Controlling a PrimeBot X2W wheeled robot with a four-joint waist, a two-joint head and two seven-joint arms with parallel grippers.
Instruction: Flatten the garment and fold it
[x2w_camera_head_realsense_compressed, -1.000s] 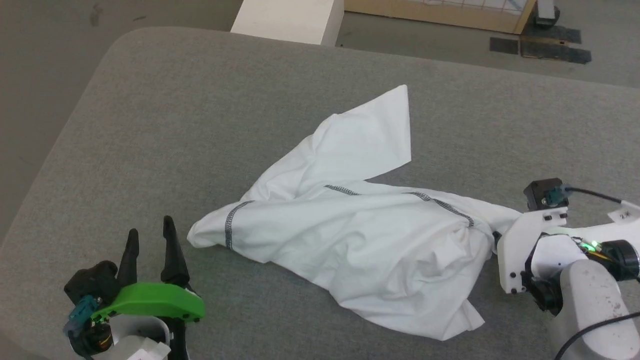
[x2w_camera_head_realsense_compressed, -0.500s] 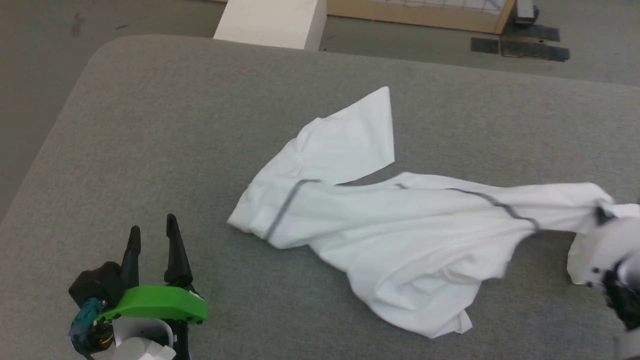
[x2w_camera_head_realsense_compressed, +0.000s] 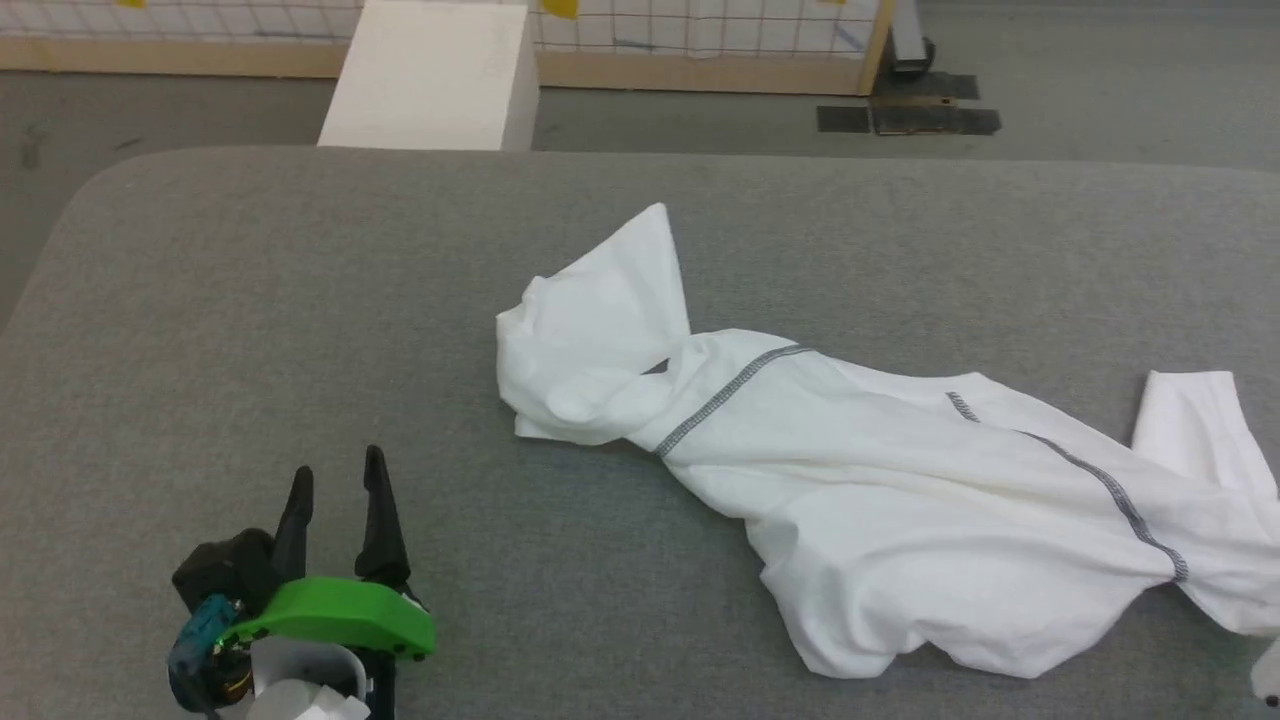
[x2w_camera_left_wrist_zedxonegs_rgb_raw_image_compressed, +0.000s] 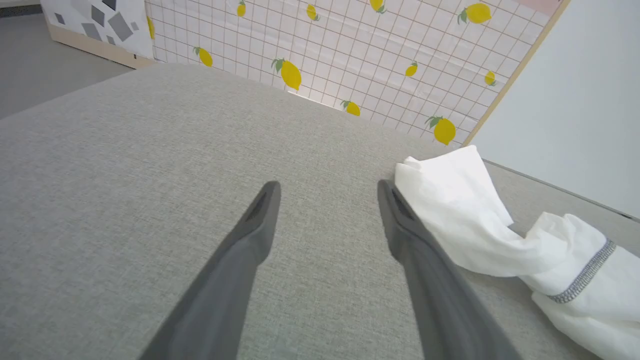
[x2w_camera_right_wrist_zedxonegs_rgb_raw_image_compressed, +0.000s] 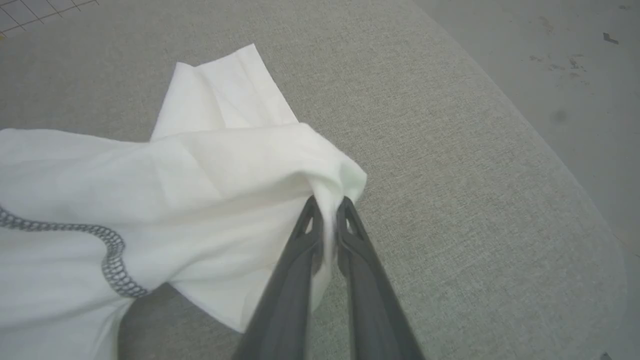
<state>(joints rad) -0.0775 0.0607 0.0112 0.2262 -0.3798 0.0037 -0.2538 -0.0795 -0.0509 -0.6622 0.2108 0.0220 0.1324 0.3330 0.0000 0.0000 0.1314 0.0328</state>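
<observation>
On the grey table (x2w_camera_head_realsense_compressed: 250, 300), white garment (x2w_camera_head_realsense_compressed: 900, 500) pinched in clenched right tool (x2w_camera_right_wrist_zedxonegs_rgb_raw_image_compressed: 327, 205); left tool (x2w_camera_head_realsense_compressed: 336, 465) released, empty

No text, number or brand could be read in any view. At the lower left of the head view, a small white paper (x2w_camera_head_realsense_compressed: 300, 703) sat under the green part of the left gripper (x2w_camera_head_realsense_compressed: 336, 462), but nothing on it was legible. The panel (x2w_camera_left_wrist_zedxonegs_rgb_raw_image_compressed: 350, 60) at the top of the left wrist view carried a grid and printed lemons, not letters. The grey stitching on the garment (x2w_camera_head_realsense_compressed: 900, 480) formed no letters.
</observation>
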